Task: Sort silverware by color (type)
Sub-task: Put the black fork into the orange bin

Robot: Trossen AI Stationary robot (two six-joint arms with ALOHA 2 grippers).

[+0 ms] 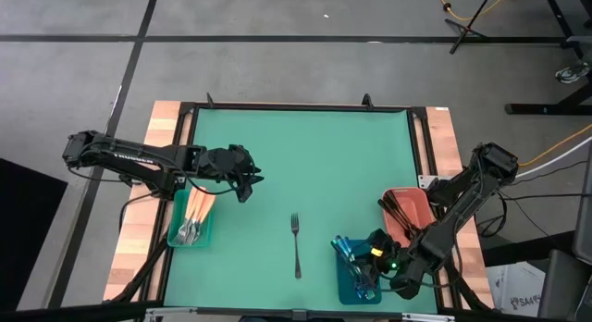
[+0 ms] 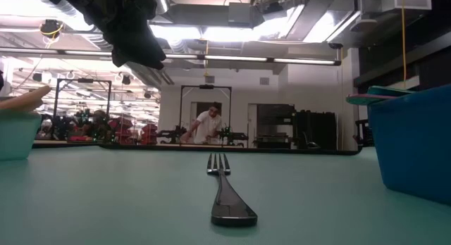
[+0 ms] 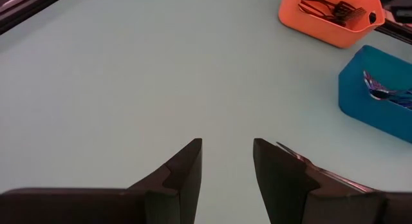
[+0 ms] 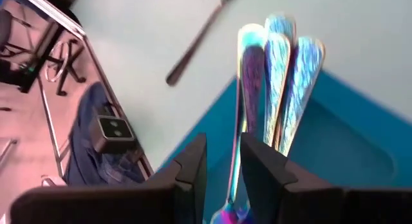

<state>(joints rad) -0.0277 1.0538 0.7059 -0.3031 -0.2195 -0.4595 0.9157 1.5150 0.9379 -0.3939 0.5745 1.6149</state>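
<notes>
A dark fork (image 1: 296,243) lies alone mid-table, tines toward the far edge. Orange-handled silverware (image 1: 196,209) lies in the teal tray (image 1: 199,239) at the left. My left gripper (image 1: 245,180) hangs open above the mat beside that tray, nothing between its fingers (image 3: 183,169). Several iridescent blue utensils (image 4: 277,76) rest in the blue tray (image 1: 351,283), handles leaning over its rim. My right gripper (image 4: 223,166) stands over that tray with a gap between its fingers. One slim iridescent utensil (image 4: 237,147) runs through the gap. My right gripper comes slanting down from the table's right over the blue tray. One iridescent utensil's shaft (image 4: 235,176) passes between its fingers, close to one finger. Whether the fingers touch it, I cannot tell. The utensil's handle end leans on the other handles.
The salmon tray (image 1: 412,194) with dark utensils stands just beyond the blue tray at the right edge. The green mat's far half (image 1: 296,146) is bare. Wooden strips and a black frame border the mat; in the low view a person stands far off in the room.
</notes>
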